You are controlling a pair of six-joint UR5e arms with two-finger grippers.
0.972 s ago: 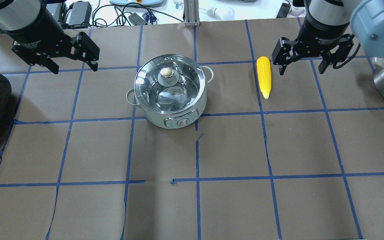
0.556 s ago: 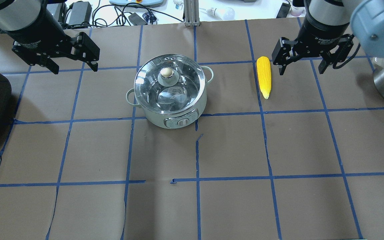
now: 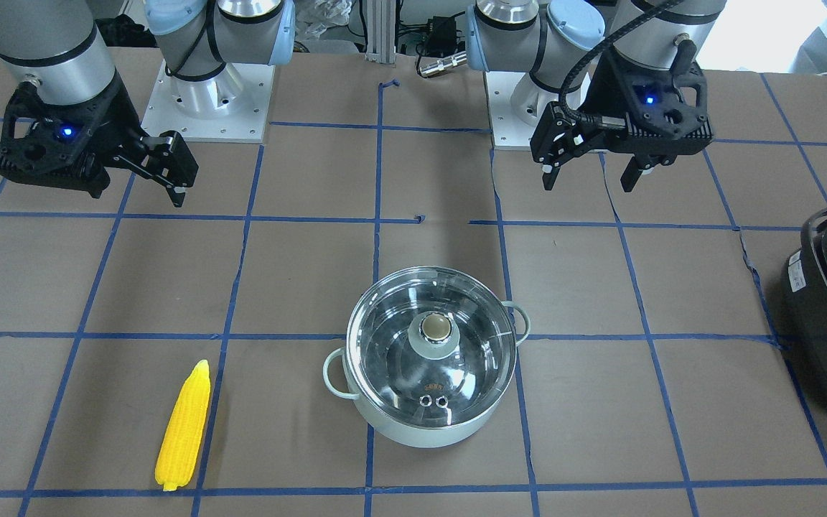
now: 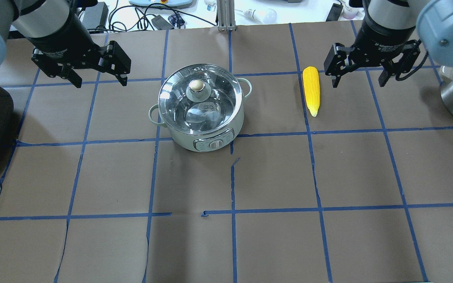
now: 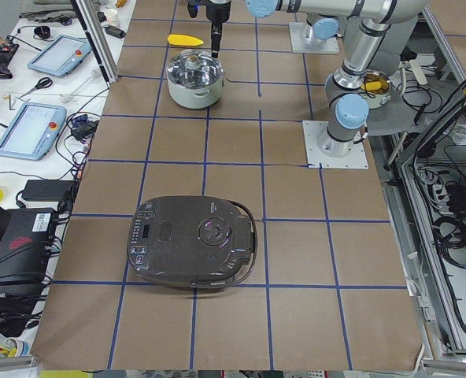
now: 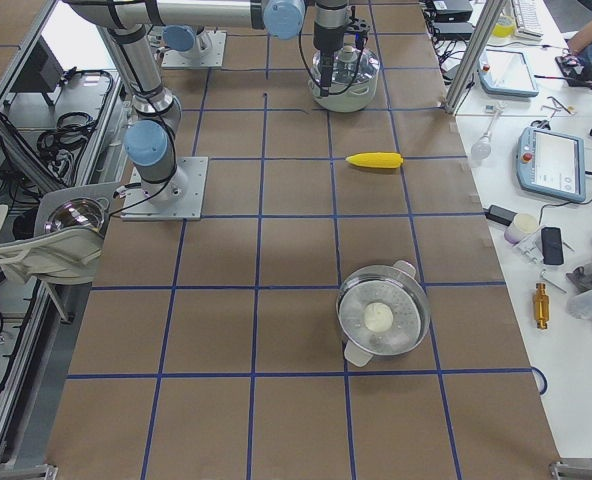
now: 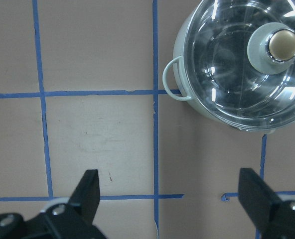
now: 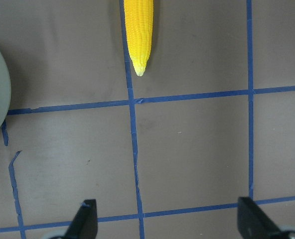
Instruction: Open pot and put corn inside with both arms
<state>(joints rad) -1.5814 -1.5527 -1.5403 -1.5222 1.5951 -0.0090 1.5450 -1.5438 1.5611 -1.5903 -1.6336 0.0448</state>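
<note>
On the counter (image 4: pixel 273 177), pot (image 4: pixel 199 108) lidded and corn (image 4: pixel 312 90) lying near it, the left hand (image 4: pixel 101 83) and right hand (image 4: pixel 358 83) are hovering wide open, empty, risking a slipping pinch on the small knob (image 4: pixel 197 85).

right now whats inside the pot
The glass lid is on the pot; through it only bare steel shows. The corn lies outside on the table. Glare and the knob hide part of the bottom.

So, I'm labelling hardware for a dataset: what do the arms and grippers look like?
The left arm and right arm are silver-grey tubes with light-blue joint caps. The left gripper and right gripper are black, two-fingered, with white lettering and a black cable each.
</note>
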